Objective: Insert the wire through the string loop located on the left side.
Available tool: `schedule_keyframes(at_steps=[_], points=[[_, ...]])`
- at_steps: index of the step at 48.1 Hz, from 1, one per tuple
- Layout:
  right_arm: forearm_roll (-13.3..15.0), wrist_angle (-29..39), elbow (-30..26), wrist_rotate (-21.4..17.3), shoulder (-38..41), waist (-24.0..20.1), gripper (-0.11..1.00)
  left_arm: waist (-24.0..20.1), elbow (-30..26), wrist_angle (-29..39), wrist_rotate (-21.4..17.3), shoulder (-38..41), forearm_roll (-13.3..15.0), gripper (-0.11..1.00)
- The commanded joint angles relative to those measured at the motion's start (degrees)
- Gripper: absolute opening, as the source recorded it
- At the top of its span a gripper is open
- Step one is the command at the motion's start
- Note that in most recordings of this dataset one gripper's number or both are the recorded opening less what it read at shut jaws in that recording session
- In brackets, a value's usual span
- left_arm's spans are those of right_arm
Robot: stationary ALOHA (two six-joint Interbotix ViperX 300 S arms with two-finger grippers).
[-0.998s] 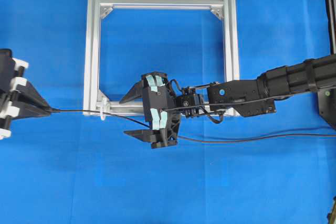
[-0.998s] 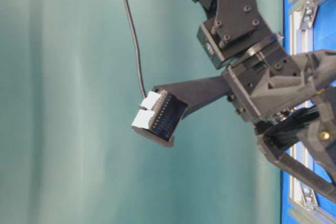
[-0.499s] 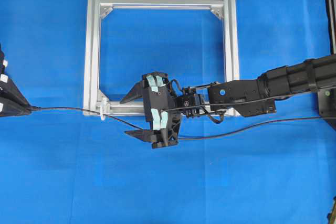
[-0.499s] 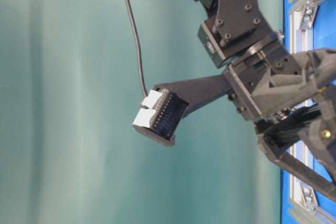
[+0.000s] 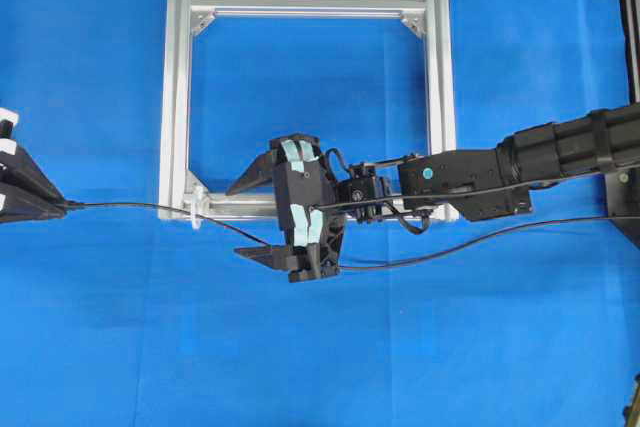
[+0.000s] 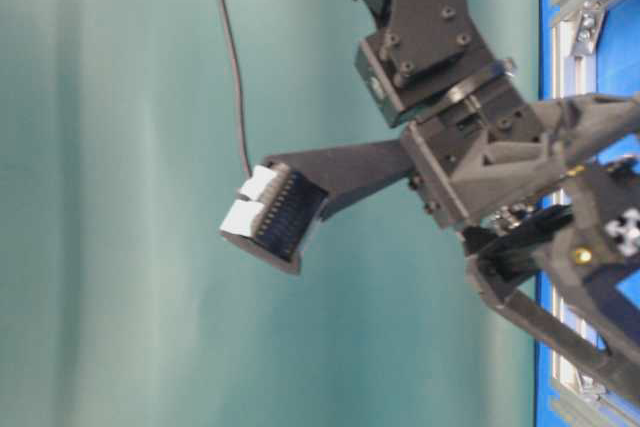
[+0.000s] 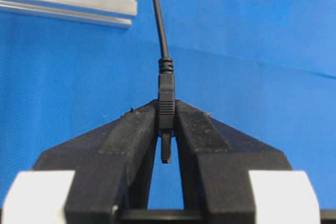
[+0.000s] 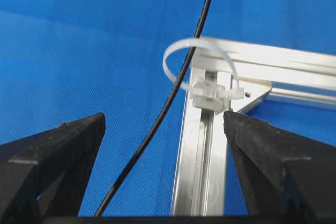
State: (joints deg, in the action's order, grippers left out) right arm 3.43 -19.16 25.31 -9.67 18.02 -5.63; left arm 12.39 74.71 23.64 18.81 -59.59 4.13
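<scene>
While the left gripper [image 7: 167, 129] clamped the plug [image 7: 166, 100] of the wire [image 5: 130, 207] between its fingertips, well left of the frame [image 5: 178, 97], the wire ran from it through the loop [image 8: 197, 61] at the frame's lower-left corner. Past the loop, the wire continued rightward under the right gripper [image 5: 268, 209]. That gripper's jaws stood wide apart, empty, straddling the frame's bottom rail just right of the loop.

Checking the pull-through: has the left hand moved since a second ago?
Yes. In the overhead view the left hand has drawn back leftward, farther from the silver frame, gripping the wire.
</scene>
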Motion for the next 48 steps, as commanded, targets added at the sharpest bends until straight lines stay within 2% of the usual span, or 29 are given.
schedule_keyframes(at_steps=[1,10,13,22,38,48], points=[[-0.1,-0.3,-0.5,-0.1,-2.3,-0.2,0.89,0.3,-1.1,-0.4,0.0,0.3,-0.2,0.13],[-0.1,-0.5,-0.5,-0.1,-2.3,-0.4,0.89,0.2,-1.1,0.8,0.0,0.3,-0.3,0.68],[-0.1,-0.4,-0.6,-0.1,-2.3,-0.3,0.89,0.3,-1.1,0.9,0.1,0.3,-0.2,0.81],[-0.1,-0.2,-0.8,-0.2,-3.0,-0.3,0.89,0.2,-1.5,0.1,0.2,-1.1,-0.2,0.68],[-0.1,2.4,-1.0,0.0,-10.4,-0.3,0.89,0.2,-3.5,-5.5,0.0,-8.6,-1.2,0.69],[0.0,4.7,-1.0,0.1,-14.2,-0.3,0.89,0.2,-4.0,-9.1,-1.5,-9.5,-4.6,0.69]])
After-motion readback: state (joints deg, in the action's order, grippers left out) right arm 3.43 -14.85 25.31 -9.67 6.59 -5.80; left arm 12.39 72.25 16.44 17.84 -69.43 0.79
